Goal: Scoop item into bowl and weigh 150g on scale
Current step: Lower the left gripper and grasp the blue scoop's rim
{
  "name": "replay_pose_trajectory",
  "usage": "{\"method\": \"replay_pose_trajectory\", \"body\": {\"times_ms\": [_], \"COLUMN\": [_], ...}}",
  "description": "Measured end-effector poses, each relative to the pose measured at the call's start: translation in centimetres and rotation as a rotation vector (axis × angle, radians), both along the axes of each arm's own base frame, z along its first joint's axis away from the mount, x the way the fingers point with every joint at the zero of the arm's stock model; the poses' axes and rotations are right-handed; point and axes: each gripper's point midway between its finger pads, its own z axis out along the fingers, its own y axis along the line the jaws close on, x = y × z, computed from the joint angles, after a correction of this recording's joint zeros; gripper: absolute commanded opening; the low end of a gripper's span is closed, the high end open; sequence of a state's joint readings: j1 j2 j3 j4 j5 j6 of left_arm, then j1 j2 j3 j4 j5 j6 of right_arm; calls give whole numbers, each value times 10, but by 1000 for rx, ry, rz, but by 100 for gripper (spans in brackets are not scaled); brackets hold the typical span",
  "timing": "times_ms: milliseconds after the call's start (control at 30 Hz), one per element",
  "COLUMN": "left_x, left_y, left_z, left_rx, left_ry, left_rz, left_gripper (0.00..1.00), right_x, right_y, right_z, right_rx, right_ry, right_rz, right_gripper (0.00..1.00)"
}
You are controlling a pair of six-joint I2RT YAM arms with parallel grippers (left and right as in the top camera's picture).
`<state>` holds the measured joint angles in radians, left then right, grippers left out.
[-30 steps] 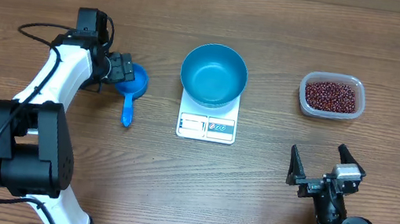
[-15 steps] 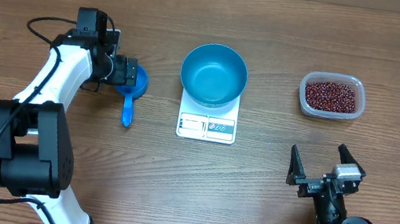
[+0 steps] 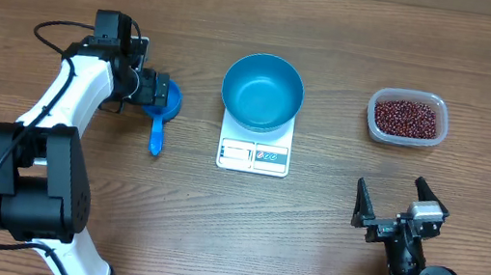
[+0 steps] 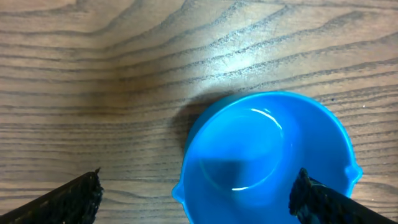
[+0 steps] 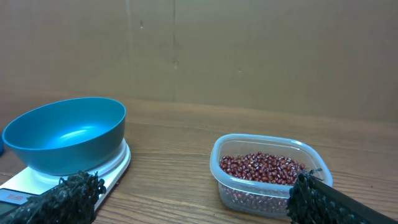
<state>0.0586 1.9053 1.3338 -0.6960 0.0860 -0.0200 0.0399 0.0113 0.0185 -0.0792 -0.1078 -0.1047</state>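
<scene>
Your left gripper hung over the far left part of the tabletop, its jaws spread wide and holding nothing. In the left wrist view the round cup of the small bright blue scoop lay partly under the right one of the two dark fingertips, empty and resting on the wood; whether either fingertip touched its rim could not be told. From overhead, the scoop's handle pointed toward the near edge. Your right gripper sat at the near right, well apart from everything, also fully open and empty, facing the far side. The teal-blue bowl stood upright and empty on the white scale at the middle of the tabletop, covering the far part of the platform and leaving the display panel along the near edge in view; its readout was too small to read. The red-brown beans lay in a loose heap inside the clear plastic tub at the far right, well apart from the bowl and beyond your right gripper.
</scene>
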Motion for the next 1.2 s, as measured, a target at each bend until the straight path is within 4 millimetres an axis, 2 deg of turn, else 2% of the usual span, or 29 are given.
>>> {"method": "replay_pose_trajectory", "body": {"times_ms": [33, 133, 233, 667, 800, 900, 1033, 1200], "left_x": [-1, -4, -5, -10, -3, 4, 3, 3], "left_y": [0, 2, 6, 10, 11, 11, 11, 12], "left_z": [0, -1, -2, -1, 5, -4, -17, -17], "left_rx": [1, 17, 41, 64, 65, 63, 61, 67], "left_ry": [4, 15, 20, 48, 77, 123, 158, 161], "left_rz": [-3, -1, -8, -10, -14, -15, -16, -31], "left_gripper": [86, 96, 100, 100, 100, 100, 100, 100], "right_x": [0, 0, 0, 0, 0, 0, 0, 0], "right_y": [0, 0, 0, 0, 0, 0, 0, 0], "right_z": [0, 0, 0, 0, 0, 0, 0, 0], "right_rx": [0, 0, 0, 0, 0, 0, 0, 0], "right_ry": [0, -1, 0, 0, 0, -1, 0, 0], "right_rz": [0, 0, 0, 0, 0, 0, 0, 0], "right_gripper": [100, 100, 100, 100, 100, 100, 100, 100]}}
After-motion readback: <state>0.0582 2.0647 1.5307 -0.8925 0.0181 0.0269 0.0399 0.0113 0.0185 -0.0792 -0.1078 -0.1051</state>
